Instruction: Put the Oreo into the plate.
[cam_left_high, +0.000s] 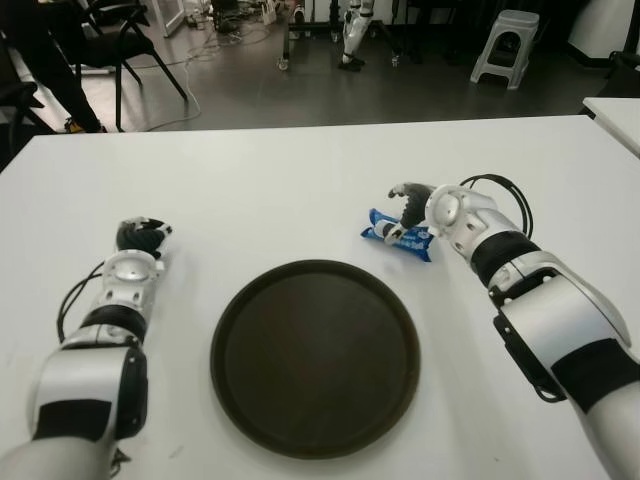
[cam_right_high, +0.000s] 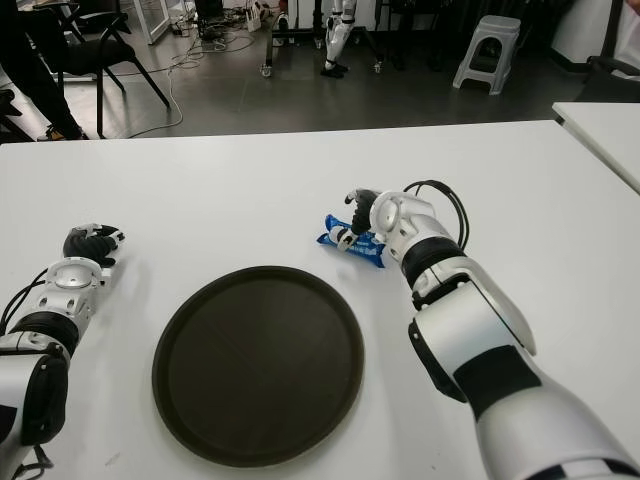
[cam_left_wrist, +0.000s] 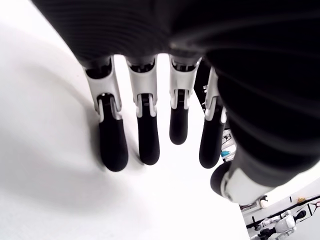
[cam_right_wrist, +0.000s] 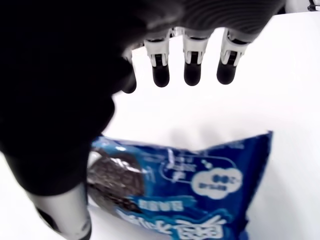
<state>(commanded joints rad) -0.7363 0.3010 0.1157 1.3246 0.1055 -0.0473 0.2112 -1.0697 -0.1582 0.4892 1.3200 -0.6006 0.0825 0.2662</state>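
Nearest the robot on the white table (cam_left_high: 300, 170), a round dark plate (cam_left_high: 315, 372) sits between the two forearms, and nothing lies in it. To the left of the plate, and apart from it, the left hand (cam_left_high: 140, 238) shows over bare tabletop; its wrist view has the four fingers (cam_left_wrist: 144, 142) stretched out straight and slightly spread, with nothing between them and the thumb.

Just beyond the plate's far right rim lies the Oreo (cam_left_high: 397, 233), a small blue packet flat on the table and clear of the plate. The right hand (cam_right_high: 362, 222) is directly over it, its wrist turned inward. In the right wrist view the packet (cam_right_wrist: 195, 185) lies under the palm with the cookie picture on its wrapper visible; the fingers (cam_right_wrist: 193, 72) reach out past the packet's far edge, uncurled, and the thumb (cam_right_wrist: 65, 220) comes down at the packet's near end. The hand is open around the packet, not closed on it, and whether the thumb touches the wrapper cannot be told.

Past the table's far edge is a dark floor with a black chair (cam_left_high: 115, 35) at the far left, cables, and a pale plastic stool (cam_left_high: 505, 45) at the far right.
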